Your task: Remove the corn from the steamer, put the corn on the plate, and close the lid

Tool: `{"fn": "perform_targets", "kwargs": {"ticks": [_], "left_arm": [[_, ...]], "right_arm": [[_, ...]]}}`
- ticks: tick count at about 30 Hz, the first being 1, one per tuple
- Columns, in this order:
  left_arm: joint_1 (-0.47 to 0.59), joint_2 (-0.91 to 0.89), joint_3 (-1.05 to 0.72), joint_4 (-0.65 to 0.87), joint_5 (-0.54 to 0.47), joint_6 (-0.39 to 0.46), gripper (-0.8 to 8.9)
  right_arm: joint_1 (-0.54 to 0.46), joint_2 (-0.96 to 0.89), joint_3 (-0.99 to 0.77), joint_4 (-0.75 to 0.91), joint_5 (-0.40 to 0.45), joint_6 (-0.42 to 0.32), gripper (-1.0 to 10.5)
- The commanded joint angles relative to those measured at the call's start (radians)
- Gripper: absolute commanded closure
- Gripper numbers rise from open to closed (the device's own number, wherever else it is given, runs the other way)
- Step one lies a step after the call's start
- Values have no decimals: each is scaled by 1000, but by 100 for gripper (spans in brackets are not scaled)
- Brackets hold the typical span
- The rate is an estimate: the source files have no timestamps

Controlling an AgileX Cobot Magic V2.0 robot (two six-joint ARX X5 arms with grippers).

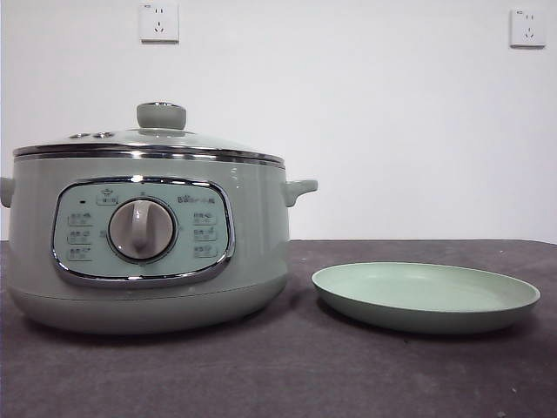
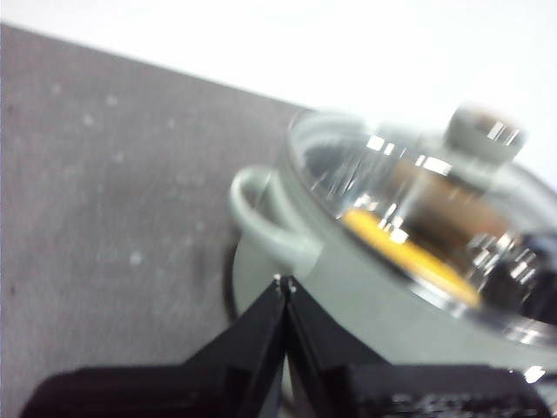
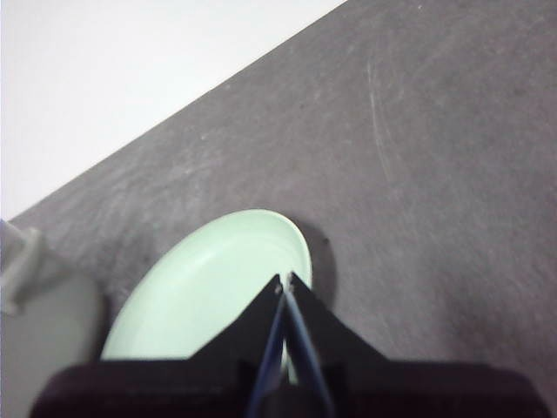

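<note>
The sage-green steamer (image 1: 148,244) stands on the left of the table with its glass lid (image 1: 148,144) and green knob (image 1: 161,115) on. The pale green plate (image 1: 426,297) lies empty to its right. Neither gripper shows in the front view. In the left wrist view my left gripper (image 2: 285,283) is shut and empty, above the steamer's side handle (image 2: 265,218); the yellow corn (image 2: 409,257) shows blurred through the lid (image 2: 418,209). In the right wrist view my right gripper (image 3: 285,280) is shut and empty above the plate (image 3: 209,287).
A dark grey tabletop (image 1: 278,374) runs under both things. A white wall with two sockets (image 1: 158,22) stands behind. The steamer's edge and handle (image 3: 22,261) show in the right wrist view beside the plate.
</note>
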Motion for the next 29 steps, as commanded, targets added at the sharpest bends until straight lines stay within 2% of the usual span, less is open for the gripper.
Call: {"fn": "perform_targets", "kwargs": {"ticks": [1,6,11,14,18,22,25,27,28,29], "left_arm": [[3,42,69,-40,2,-13,821],[3,159,185,-73,7,-10,821],[3,300,301,-73,27,13,821],[3,394,374,-77,69,50,821],[2,515,469,-112,101,50,821],[2,620,540,-113,200,87,818],[2,685,576,-109,281,103,812],[2,715,591,-109,313,103,795],[1,727,595,-108,323,103,743],[1,735,596,-98,328,102,640]], "right_arm": [[1,46,71,2,-7,-4,957],[1,179,198,-17,-32,-92,957],[1,341,336,-52,-105,-178,954],[1,441,412,-66,-169,-205,949],[1,573,507,-91,-285,-262,946],[1,698,602,-167,-408,-354,945],[1,776,655,-221,-468,-388,933],[1,816,679,-243,-471,-398,847],[1,830,685,-246,-469,-398,782],[1,844,690,-246,-467,-398,698]]}}
